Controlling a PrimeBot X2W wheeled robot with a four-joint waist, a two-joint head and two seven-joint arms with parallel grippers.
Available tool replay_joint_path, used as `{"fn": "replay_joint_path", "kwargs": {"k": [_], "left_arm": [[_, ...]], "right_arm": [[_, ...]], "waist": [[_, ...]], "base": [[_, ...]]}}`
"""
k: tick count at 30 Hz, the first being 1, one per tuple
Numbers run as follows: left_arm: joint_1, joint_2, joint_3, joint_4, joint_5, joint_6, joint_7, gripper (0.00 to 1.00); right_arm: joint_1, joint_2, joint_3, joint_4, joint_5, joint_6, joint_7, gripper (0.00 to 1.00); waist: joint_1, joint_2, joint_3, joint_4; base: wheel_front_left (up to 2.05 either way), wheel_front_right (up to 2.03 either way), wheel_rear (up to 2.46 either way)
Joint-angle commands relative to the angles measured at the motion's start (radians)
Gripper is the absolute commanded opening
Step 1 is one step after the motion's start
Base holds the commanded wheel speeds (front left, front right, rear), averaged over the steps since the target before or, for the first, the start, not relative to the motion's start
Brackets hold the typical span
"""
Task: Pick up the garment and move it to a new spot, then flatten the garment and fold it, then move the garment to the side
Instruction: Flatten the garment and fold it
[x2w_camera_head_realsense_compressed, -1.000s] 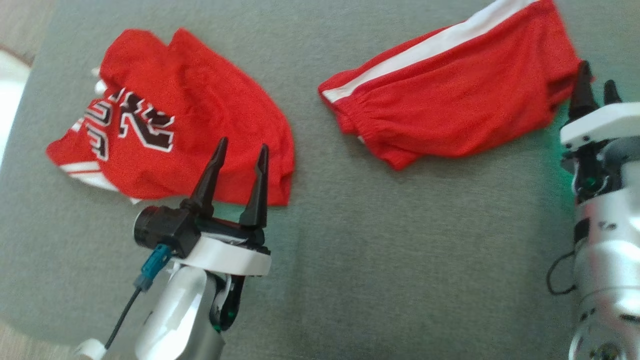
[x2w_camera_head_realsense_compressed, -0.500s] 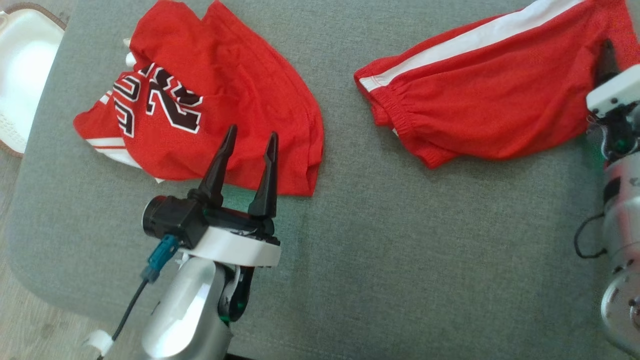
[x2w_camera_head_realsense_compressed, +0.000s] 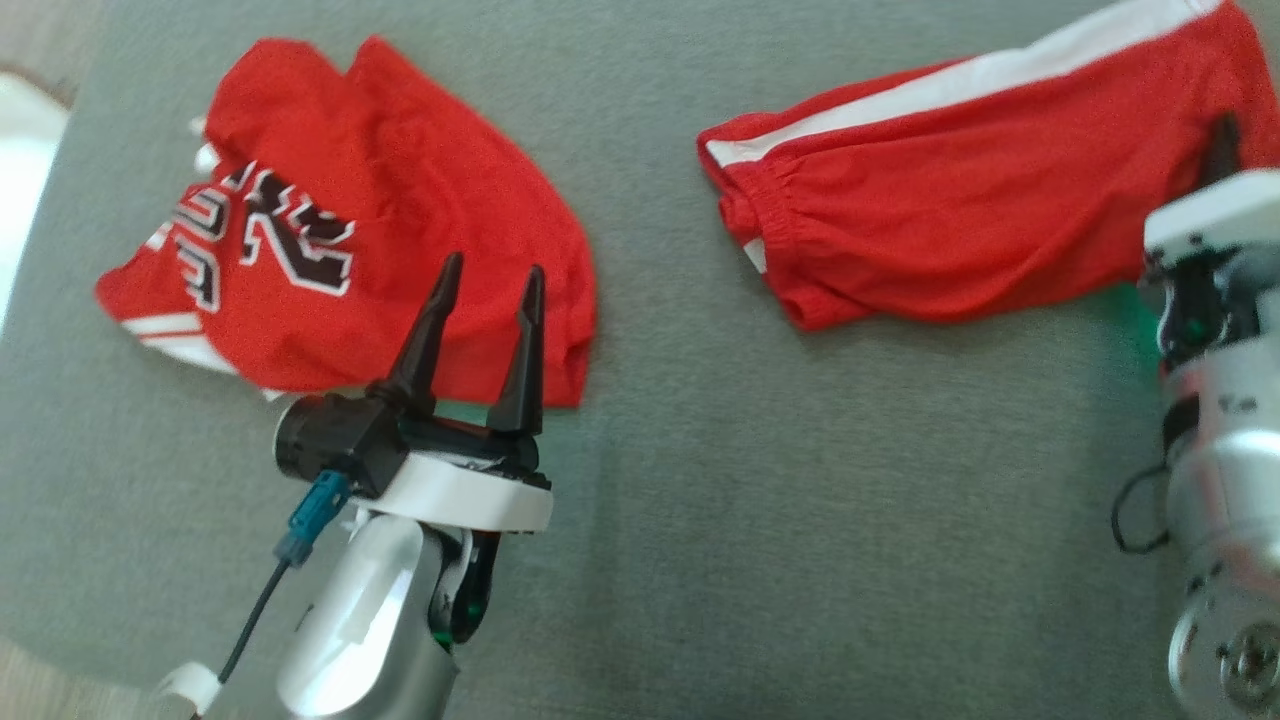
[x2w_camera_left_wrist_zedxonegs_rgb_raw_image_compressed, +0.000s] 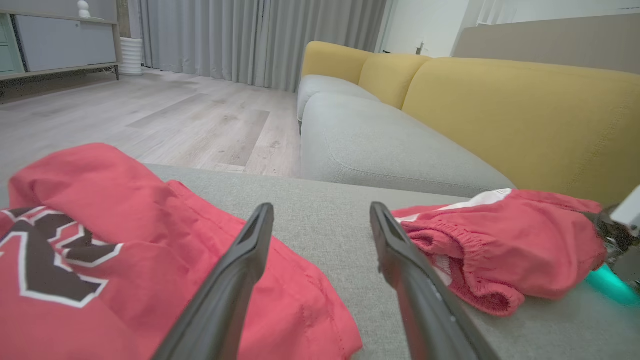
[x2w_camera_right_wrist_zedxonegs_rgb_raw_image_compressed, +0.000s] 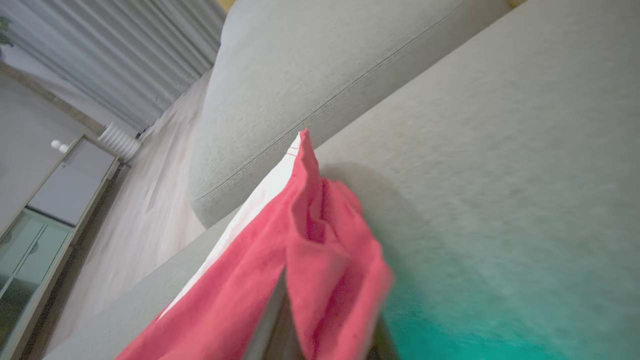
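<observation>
1. A red mesh jersey with black-and-white numerals (x2w_camera_head_realsense_compressed: 400, 200) is lying on the grey fabric cushion (x2w_camera_head_realsense_compressed: 750, 500), just beyond and under the left claw's (x2w_camera_head_realsense_compressed: 496, 264) tips.
2. The left claw is hovering with its two dark fingers standing apart, gripping nothing.
3. Red mesh shorts with a white side stripe (x2w_camera_head_realsense_compressed: 950, 230) are lying to that claw's right, well apart from the jersey.
4. The right claw (x2w_camera_head_realsense_compressed: 1222, 140) is pinching together on the shorts' near right edge, with the fabric bunching around its fingers.
</observation>
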Motion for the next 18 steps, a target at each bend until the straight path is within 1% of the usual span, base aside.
{"fn": "replay_joint_path", "kwargs": {"k": [1, 5, 9, 13, 18], "left_arm": [[-0.008, 0.008, 0.041, -0.029, 0.014, -0.004, -0.005, 1.00], [0.009, 0.008, 0.060, -0.033, 0.027, -0.011, -0.005, 1.00], [0.023, 0.008, 0.068, -0.042, 0.037, -0.019, -0.005, 1.00], [0.033, 0.008, 0.067, -0.054, 0.042, -0.024, -0.005, 1.00], [0.043, 0.008, 0.060, -0.064, 0.047, -0.025, -0.005, 1.00]], "right_arm": [[0.021, 0.010, 0.021, -0.045, 0.031, -0.001, -0.019, 0.00], [0.099, 0.012, 0.030, -0.100, 0.104, -0.001, -0.042, 0.00], [0.188, 0.011, 0.032, -0.157, 0.153, -0.001, -0.061, 0.00], [0.273, 0.018, 0.031, -0.205, 0.191, -0.001, -0.060, 0.00], [0.340, 0.035, 0.038, -0.254, 0.231, -0.001, -0.059, 0.00]], "waist": [[0.0000, 0.0000, -0.030, -0.036], [0.0000, 0.0000, -0.067, -0.088], [0.0000, 0.0000, -0.104, -0.136], [0.0000, 0.0000, -0.135, -0.169], [0.0000, 0.0000, -0.154, -0.192]], "base": [[0.00, 0.00, 0.00], [0.00, 0.00, 0.00], [0.00, 0.00, 0.00], [0.00, 0.00, 0.00], [0.00, 0.00, 0.00]]}}
